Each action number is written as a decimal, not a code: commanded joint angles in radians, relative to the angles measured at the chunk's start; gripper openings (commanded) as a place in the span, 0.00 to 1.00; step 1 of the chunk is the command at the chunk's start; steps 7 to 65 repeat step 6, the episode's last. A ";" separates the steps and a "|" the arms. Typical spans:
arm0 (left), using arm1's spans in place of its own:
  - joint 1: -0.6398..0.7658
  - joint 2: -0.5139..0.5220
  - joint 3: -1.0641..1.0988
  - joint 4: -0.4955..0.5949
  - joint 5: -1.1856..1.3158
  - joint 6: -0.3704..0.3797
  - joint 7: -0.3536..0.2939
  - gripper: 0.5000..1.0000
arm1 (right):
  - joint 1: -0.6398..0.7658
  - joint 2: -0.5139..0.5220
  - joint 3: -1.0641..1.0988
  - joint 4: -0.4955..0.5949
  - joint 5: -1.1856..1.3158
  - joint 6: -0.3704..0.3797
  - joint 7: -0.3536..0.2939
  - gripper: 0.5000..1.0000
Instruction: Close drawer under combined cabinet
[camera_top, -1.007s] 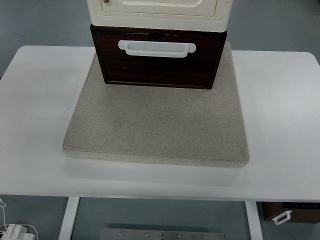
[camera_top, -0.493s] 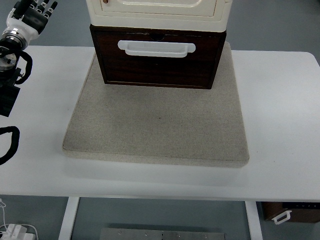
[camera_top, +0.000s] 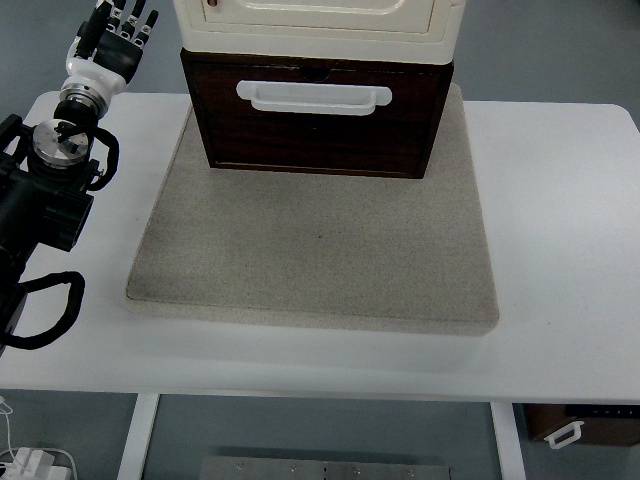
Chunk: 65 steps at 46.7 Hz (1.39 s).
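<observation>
A dark wooden drawer with a white handle juts out toward me from under a cream cabinet. It rests on a grey stone slab. My left hand is up at the far left, beyond the table's back edge and left of the cabinet, with its fingers spread and holding nothing. Its black arm comes in from the left edge. The hand is well apart from the drawer.
The slab lies on a white table. Below the table's front edge show a white plug with cable at the left and another dark drawer box at the right.
My left arm has come farther into view and the hand has shifted right, toward the cabinet. Two seconds ago no arm was in view. The drawer has not moved.
</observation>
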 joint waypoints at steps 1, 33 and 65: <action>-0.001 -0.025 0.002 0.006 0.001 0.012 -0.009 1.00 | 0.000 0.000 0.000 0.002 0.000 0.000 0.000 0.90; -0.004 -0.028 0.002 0.004 0.001 0.030 -0.021 1.00 | 0.000 0.000 0.001 0.002 0.000 0.000 0.000 0.90; -0.004 -0.028 0.002 0.004 0.001 0.030 -0.021 1.00 | 0.000 0.000 0.001 0.002 0.000 0.000 0.000 0.90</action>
